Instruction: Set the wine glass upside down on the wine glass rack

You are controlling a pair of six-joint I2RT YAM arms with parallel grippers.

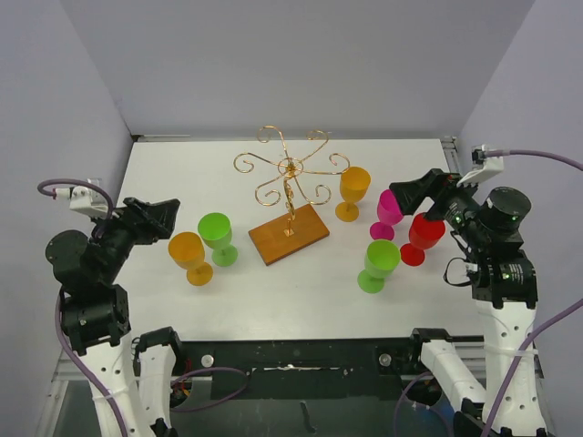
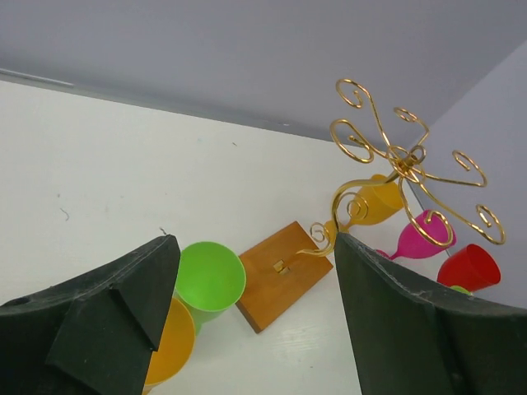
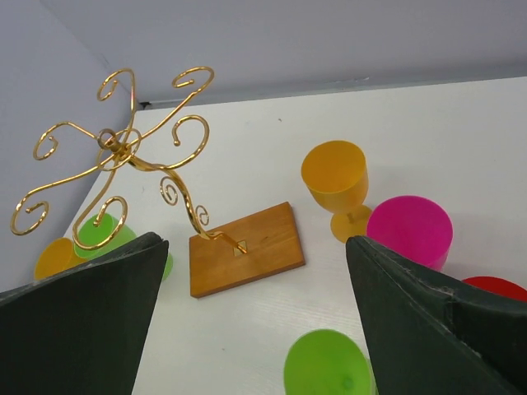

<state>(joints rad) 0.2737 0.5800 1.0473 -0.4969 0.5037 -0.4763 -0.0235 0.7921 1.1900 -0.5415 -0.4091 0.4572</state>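
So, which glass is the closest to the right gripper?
The pink glass, directly at the right gripper, the only pink one; the red glass beside it is slightly farther.

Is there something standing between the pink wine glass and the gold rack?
Yes. An orange wine glass stands upright between the pink wine glass and the wine glass rack, close to the rack's curled arms. Lifting the pink glass over it would probably avoid it.

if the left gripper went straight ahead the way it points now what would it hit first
Most likely the green wine glass just beyond the open jaws of the left gripper. Height is unclear; it could pass over the rim toward the wine glass rack.
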